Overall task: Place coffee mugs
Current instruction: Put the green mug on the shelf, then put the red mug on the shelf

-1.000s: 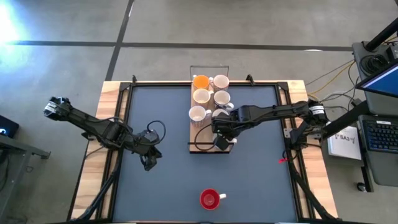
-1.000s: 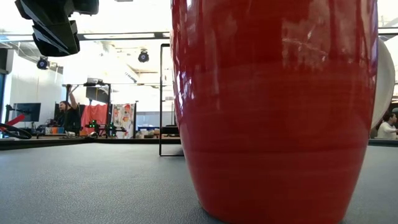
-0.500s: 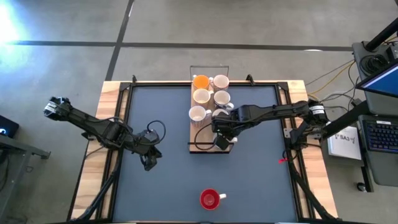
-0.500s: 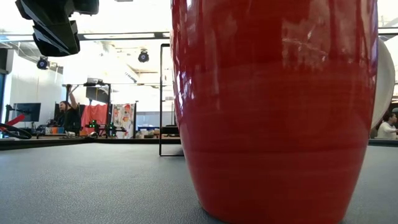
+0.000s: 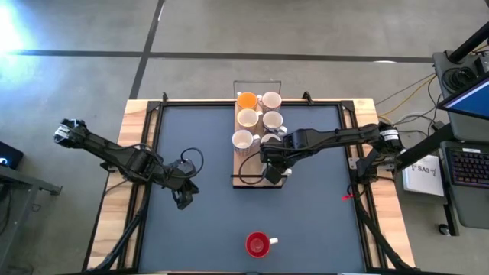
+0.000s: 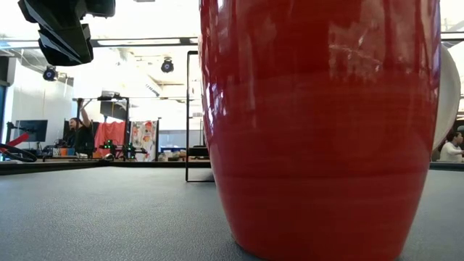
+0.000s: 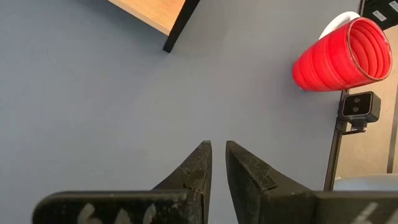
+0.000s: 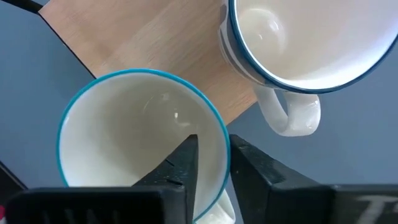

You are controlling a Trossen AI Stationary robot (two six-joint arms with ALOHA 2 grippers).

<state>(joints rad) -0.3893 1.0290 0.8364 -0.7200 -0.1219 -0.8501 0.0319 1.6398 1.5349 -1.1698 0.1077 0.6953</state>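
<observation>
Right hand (image 8: 211,163) straddles the rim of a blue-rimmed white mug (image 8: 124,124), one finger inside, one outside; whether it clamps the wall cannot be told. Mug stands upright, mouth up, on the near end of the wooden board (image 5: 248,177). Second blue-rimmed mug (image 8: 298,43) just beside it, also upright. Red mug (image 5: 257,244) upright on the table (image 5: 206,229), handle toward the right arm's side. Left hand (image 7: 214,163) nearly closed, empty, above the table.
</observation>
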